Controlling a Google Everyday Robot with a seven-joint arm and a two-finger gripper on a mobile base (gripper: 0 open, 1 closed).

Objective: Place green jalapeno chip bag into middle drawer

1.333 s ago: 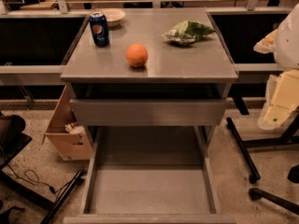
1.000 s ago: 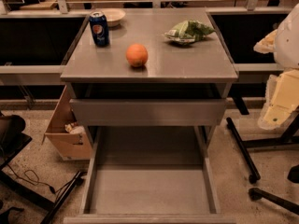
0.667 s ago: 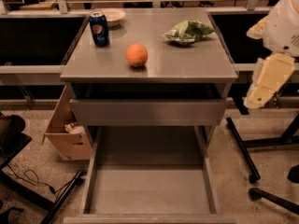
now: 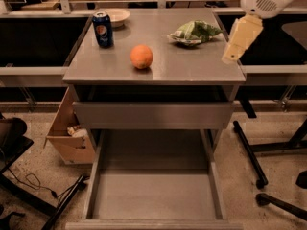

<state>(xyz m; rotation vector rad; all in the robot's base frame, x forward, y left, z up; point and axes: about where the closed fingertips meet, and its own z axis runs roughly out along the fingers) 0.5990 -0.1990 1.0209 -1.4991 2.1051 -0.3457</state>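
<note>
The green jalapeno chip bag (image 4: 194,32) lies crumpled at the back right of the grey cabinet top (image 4: 192,66). The middle drawer (image 4: 153,195) is pulled far out below, its flat grey floor bare. My gripper (image 4: 232,54) hangs from the white arm at the top right. It is above the cabinet top's right edge, just right of the bag and slightly nearer the front, not touching it.
An orange (image 4: 142,56) sits mid-top, a blue soda can (image 4: 103,29) and a white bowl (image 4: 116,16) at the back left. A plain drawer front (image 4: 153,114) is above the open drawer. A cardboard box (image 4: 67,135) stands on the left, chair legs (image 4: 249,152) on the right.
My arm has swung up and to the left, from beside the cabinet's right side to above the top's right edge near the bag. The objects have not moved.
</note>
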